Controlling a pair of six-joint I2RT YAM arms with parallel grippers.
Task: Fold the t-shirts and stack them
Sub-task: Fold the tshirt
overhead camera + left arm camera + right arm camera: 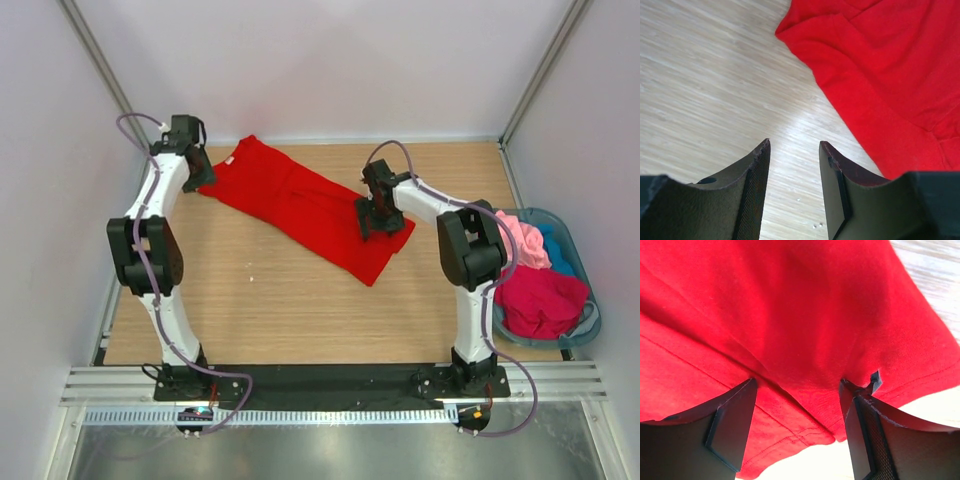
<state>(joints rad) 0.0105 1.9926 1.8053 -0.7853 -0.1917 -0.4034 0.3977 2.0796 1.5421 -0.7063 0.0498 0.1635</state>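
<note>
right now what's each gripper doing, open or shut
left gripper: open, empty, over the table
right gripper: open, over the red t-shirt, nothing pinched

light: bright, even | shadows: soft | glare: table sheen

The surface is a pale wood-grain board, its grain running left to right, closed in by white walls at the far side and on the left. Directly on it lies one red t-shirt, spread flat as a long, narrow band. It is set slantwise from the far left corner toward the right middle, with soft creases along its length. A black strip borders the near edge. A blue-grey basket sits at the right edge; whether it rests on the board cannot be told.
</note>
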